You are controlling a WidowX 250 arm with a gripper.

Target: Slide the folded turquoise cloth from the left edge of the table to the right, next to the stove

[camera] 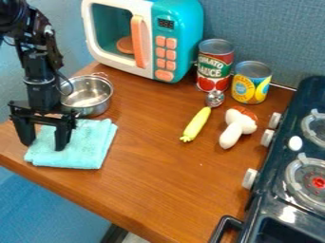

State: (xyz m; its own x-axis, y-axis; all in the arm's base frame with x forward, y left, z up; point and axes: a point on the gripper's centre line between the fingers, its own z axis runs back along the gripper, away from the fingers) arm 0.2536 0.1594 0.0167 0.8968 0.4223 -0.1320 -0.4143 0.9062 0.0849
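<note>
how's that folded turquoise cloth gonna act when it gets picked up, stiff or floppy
The turquoise cloth will probably sag, since it lies as a soft, low folded pad. The folds may fall open if the hand pinches only the top layer. Its fuzzy-looking surface makes slipping seem unlikely.

You're looking at an aqua cloth [79, 149], a teal-and-white microwave [185, 23] with coral buttons [166, 74], a red can [213, 78] marked green and white, a yellow-and-blue can [251, 85], a white mushroom [233, 133] with a seemingly orange-brown cap [243, 111], and a brown tabletop [165, 185].
</note>
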